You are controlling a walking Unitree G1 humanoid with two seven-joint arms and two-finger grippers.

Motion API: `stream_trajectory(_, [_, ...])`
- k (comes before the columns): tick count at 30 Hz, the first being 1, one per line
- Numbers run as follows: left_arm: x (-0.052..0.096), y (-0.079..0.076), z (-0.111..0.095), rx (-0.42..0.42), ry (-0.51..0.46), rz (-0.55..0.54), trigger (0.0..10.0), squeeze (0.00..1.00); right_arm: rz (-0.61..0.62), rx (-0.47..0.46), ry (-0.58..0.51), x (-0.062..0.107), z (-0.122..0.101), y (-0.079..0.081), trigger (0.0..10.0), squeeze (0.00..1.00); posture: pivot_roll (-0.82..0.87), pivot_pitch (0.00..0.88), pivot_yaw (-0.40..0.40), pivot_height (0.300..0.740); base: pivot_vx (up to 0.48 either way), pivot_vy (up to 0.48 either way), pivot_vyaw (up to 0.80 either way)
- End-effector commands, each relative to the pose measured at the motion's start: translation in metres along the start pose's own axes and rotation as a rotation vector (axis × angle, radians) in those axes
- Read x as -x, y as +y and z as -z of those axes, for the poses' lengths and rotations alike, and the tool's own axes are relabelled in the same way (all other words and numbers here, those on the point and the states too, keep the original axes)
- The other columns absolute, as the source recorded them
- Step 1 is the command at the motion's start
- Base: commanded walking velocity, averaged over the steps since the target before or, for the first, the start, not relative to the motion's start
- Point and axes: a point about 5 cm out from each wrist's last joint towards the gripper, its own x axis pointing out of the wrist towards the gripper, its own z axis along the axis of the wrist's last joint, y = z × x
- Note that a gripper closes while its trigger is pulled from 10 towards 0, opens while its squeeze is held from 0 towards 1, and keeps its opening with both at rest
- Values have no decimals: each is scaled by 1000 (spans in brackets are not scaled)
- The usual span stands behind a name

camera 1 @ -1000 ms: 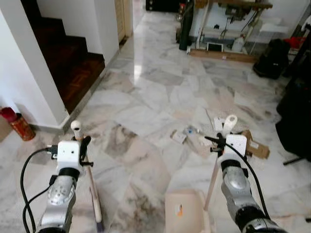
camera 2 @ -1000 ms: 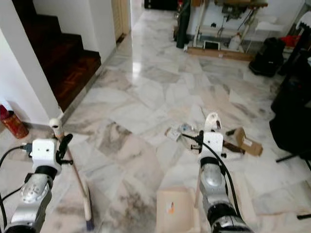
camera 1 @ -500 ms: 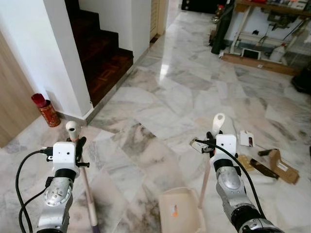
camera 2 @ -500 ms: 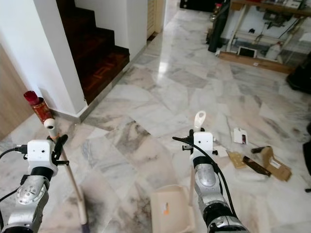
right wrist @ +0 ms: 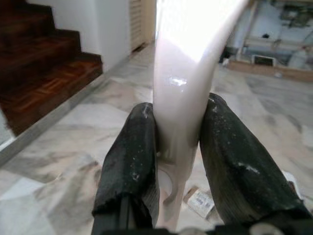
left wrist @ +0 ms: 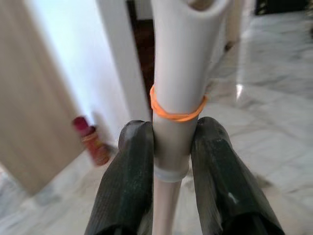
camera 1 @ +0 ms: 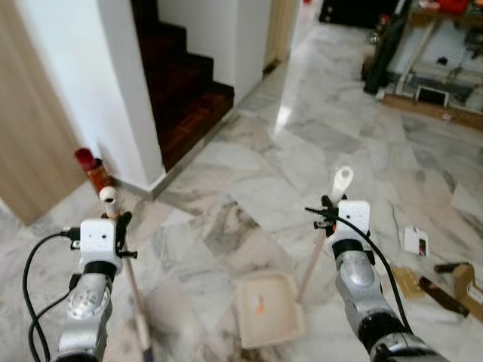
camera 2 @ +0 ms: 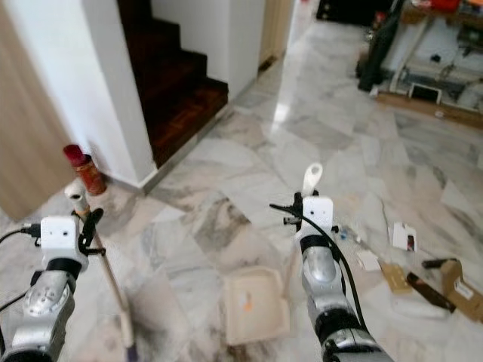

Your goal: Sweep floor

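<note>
Left wrist view shows the left gripper clamped on the cream plastic broom handle, just below an orange rubber band, while the right gripper squeezes the white plastic dustpan handle. Below the right jaws the cream dustpan tray rests flat on the grey-veined marble floor, bearing a small orange sticker too blurred to read. Open floor stretches ahead of both jaws; cardboard and paper litter lies right of them, and a red canister stands by the white wall corner before dark wooden stairs.
</note>
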Motion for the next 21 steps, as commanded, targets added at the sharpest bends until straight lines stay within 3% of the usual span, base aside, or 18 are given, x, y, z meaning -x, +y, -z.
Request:
stream_trajectory(1, [-3, 7, -8, -9, -37, -22, 10000, 0, -16, 12, -73, -9, -18, 4, 10000, 0, 112, 0, -40, 740, 319, 0, 0])
stream_trajectory(21, [-2, 8, -8, -3, -38, -41, 10000, 0, -85, 14, -140, -10, -28, 15, 10000, 0, 111, 0, -48, 740, 316, 0, 0])
